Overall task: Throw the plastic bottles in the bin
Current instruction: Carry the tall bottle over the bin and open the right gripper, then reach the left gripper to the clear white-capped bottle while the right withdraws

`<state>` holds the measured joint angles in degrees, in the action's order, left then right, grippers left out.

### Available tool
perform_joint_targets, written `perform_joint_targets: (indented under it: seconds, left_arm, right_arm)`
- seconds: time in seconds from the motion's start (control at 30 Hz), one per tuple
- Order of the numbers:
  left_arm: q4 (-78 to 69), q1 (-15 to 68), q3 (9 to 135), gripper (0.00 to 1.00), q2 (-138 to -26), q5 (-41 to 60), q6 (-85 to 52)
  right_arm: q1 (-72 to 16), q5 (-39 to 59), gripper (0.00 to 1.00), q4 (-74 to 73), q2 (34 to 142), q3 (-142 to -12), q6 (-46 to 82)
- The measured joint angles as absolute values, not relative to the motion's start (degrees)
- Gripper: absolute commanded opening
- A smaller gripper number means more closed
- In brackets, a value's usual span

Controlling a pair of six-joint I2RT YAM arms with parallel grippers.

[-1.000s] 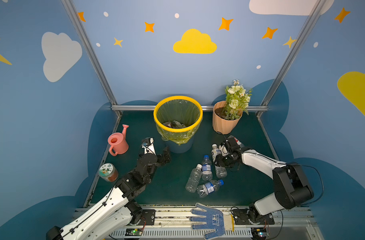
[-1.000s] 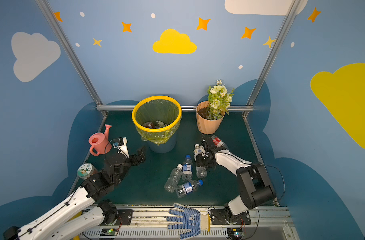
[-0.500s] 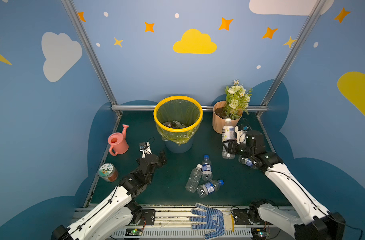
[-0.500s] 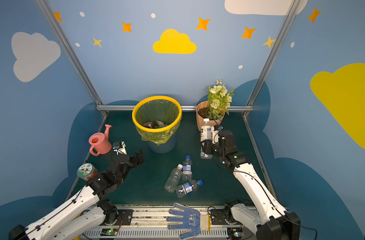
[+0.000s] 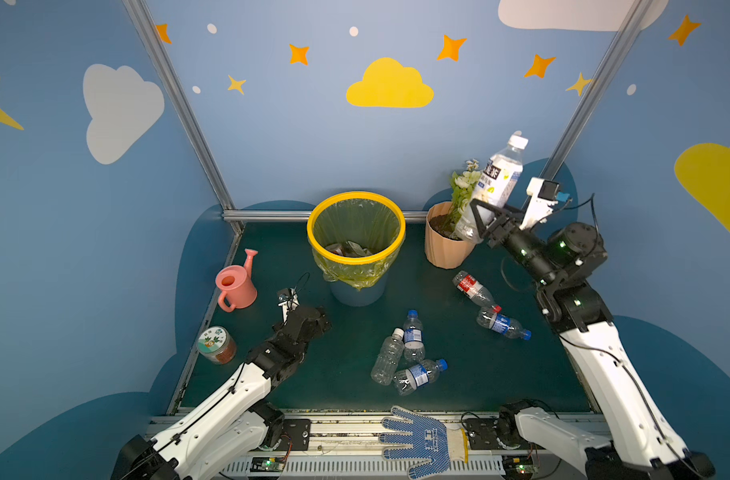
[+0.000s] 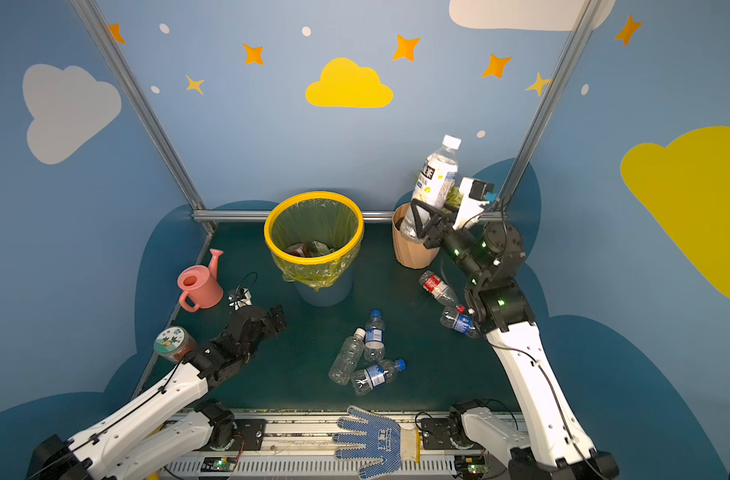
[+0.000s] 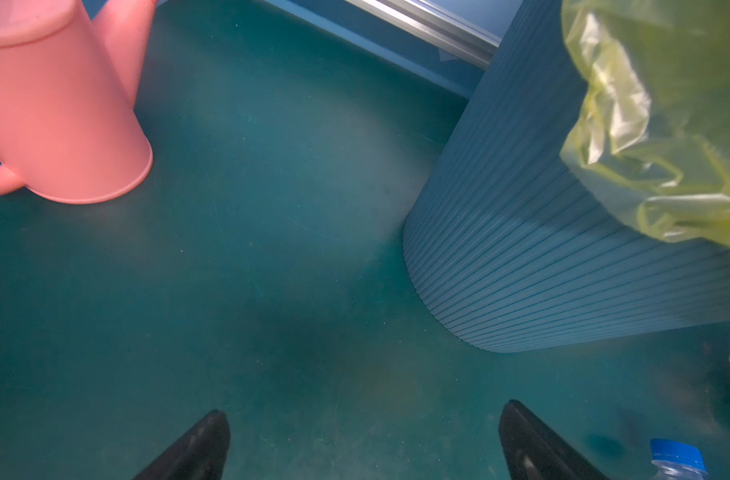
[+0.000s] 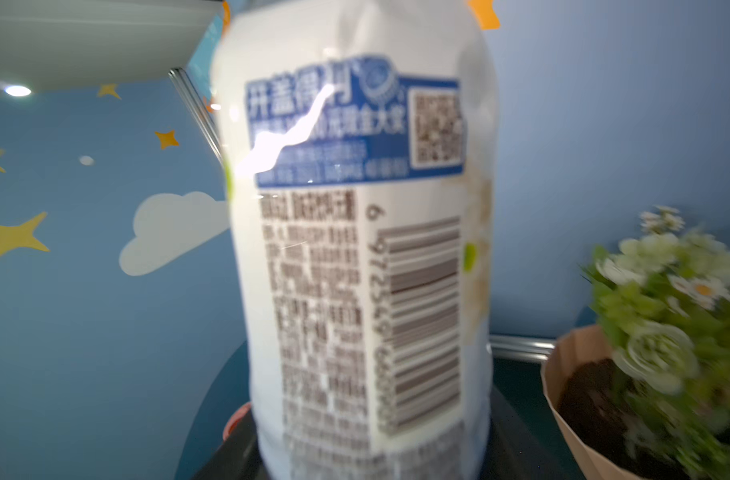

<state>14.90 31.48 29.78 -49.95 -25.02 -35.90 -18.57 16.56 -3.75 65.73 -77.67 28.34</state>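
We see the white-labelled bottle (image 5: 496,183) raised above the mat (image 5: 346,395), cap uppermost and slightly tilted. In both top views it is in front of the peach flowerpot (image 5: 440,253) and to the right of the bin (image 5: 356,261). The right gripper (image 5: 479,224) clasps its lower body from the side. Five further bottles (image 5: 413,338) lie on the mat between the arms, and the left gripper (image 7: 363,409) sits low near the bin's base, its jaws spread wide with nothing between them.
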Motion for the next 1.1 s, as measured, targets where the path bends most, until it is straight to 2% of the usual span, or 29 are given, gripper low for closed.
perform_joint_targets:
  seconds: [0.1, 0.17, 0.2, 0.3, 0.37, 0.43, 0.53, 0.7, 0.87, 0.97, 1.1]
  left_arm:
    - [14.9, 31.5, 29.8, 1.0, -50.1, -24.7, -36.3]
    - [15.0, 31.4, 29.8, 1.0, -50.2, -24.5, -36.6]
    - [15.0, 31.4, 29.8, 1.0, -50.2, -24.5, -36.7]
    - [15.0, 31.2, 29.8, 1.0, -50.5, -24.3, -36.7]
    - [15.3, 31.0, 29.8, 1.0, -50.8, -24.2, -36.7]
    - [15.7, 30.9, 29.8, 1.0, -50.9, -24.1, -36.7]
    - [16.5, 30.9, 29.9, 1.0, -50.6, -24.0, -36.7]
    - [16.6, 30.9, 29.9, 1.0, -48.6, -22.5, -35.7]
    - [16.3, 31.3, 30.7, 1.0, -47.2, -20.8, -34.1]
    - [15.7, 32.9, 30.9, 1.0, -46.8, -19.9, -33.1]
    - [15.3, 36.8, 31.1, 1.0, -48.1, -19.5, -31.7]
  right_arm:
    - [-22.5, 20.0, 0.58, -7.9, 76.6, -85.1, 31.0]
    - [-25.1, 22.2, 0.62, -8.8, 84.0, -89.4, 32.3]
    - [-26.3, 23.4, 0.66, -8.7, 87.7, -91.7, 32.8]
    - [-29.2, 26.7, 0.86, -4.3, 99.4, -100.7, 32.2]
    - [-30.4, 28.0, 0.91, 2.1, 105.7, -107.5, 30.6]
    - [-30.7, 27.6, 0.95, 7.3, 107.3, -109.8, 28.6]
    - [-29.3, 25.2, 0.97, 11.3, 102.7, -108.0, 25.8]
    - [-25.3, 20.1, 0.97, 11.4, 85.3, -102.1, 22.2]
    - [-23.7, 15.8, 0.97, 6.6, 68.2, -88.4, 20.3]
    - [-20.8, 13.7, 0.97, 5.1, 64.0, -77.7, 20.6]
    - [-17.4, 10.8, 0.97, 6.7, 64.3, -63.7, 21.7]
